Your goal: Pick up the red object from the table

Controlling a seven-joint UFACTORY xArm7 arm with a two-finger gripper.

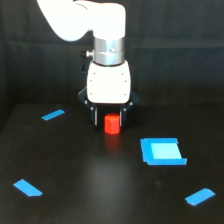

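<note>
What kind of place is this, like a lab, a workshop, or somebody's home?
Most likely a robotics lab test bench. A white arm's gripper hangs over a bare black table with a dark backdrop behind. Blue tape strips and a blue square patch mark spots, and the only prop is a red object.

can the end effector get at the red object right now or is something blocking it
Probably yes. The end effector already straddles the red object, a finger on each side, and nothing lies between them. Whether the cylinder rests on the table is unclear.
</note>
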